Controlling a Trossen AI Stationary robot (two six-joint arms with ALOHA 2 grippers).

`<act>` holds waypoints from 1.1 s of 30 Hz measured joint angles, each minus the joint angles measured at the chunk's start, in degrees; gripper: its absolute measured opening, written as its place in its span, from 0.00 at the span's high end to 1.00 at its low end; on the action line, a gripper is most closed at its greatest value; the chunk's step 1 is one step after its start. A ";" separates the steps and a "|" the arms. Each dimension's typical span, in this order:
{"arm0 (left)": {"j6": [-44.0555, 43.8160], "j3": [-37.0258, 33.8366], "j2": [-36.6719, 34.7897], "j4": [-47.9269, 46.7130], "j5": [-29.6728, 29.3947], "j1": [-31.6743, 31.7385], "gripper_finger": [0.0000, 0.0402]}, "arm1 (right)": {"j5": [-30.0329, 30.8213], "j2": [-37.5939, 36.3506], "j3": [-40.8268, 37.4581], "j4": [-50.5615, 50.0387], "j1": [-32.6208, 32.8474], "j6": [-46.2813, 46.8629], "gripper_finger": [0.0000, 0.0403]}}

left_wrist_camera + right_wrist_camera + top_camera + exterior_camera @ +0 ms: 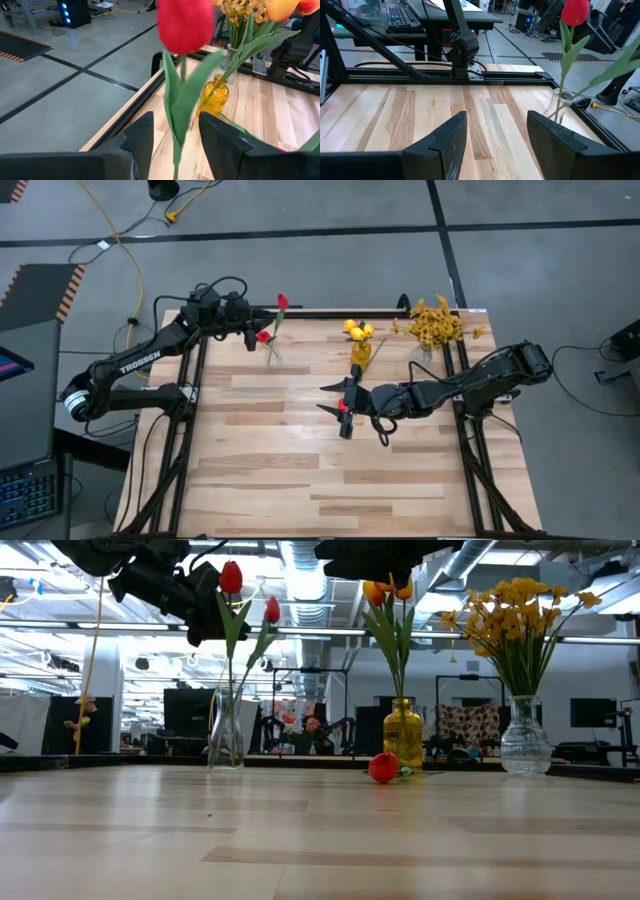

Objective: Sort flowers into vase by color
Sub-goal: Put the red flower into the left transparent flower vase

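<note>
1. Left gripper (172, 145): hovering above the clear vase (226, 730), jaws standing apart around a red tulip's stem (176, 107).
2. Right gripper (495, 137): waiting mid-table, jaws spread, holding nothing.
3. Another red tulip (383, 768): lying on the table (320, 840) before the amber vase (402, 732).

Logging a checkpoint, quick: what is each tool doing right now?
Left tool: open around a red tulip's stem at the clear vase.
Right tool: open, empty.
</note>
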 joint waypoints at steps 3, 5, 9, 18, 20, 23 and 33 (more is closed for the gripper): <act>0.00 0.00 -0.01 0.00 -0.02 0.09 0.61 | 0.00 -0.01 0.00 0.00 0.00 0.00 0.42; 0.02 0.00 -0.03 0.00 0.00 0.38 0.59 | 0.00 0.00 0.00 0.00 0.01 0.00 0.42; 0.02 0.00 -0.11 -0.02 -0.04 1.48 0.59 | 0.00 0.00 0.00 0.00 0.00 0.00 0.42; 3.28 0.00 -5.47 0.10 -4.87 3.02 0.58 | 0.00 -0.01 0.00 -0.45 0.00 -0.01 0.42; 4.63 0.00 -7.57 0.05 -5.72 3.02 0.58 | 0.00 -0.02 0.00 -1.21 -0.01 -0.02 0.42; 5.94 0.00 -11.31 0.04 -6.14 3.02 0.58 | -0.02 -0.02 0.00 -2.09 -0.35 0.13 0.42; 6.88 0.00 -25.06 -3.63 -5.35 2.95 0.58 | -0.68 -0.02 0.00 -12.48 -3.44 3.33 0.42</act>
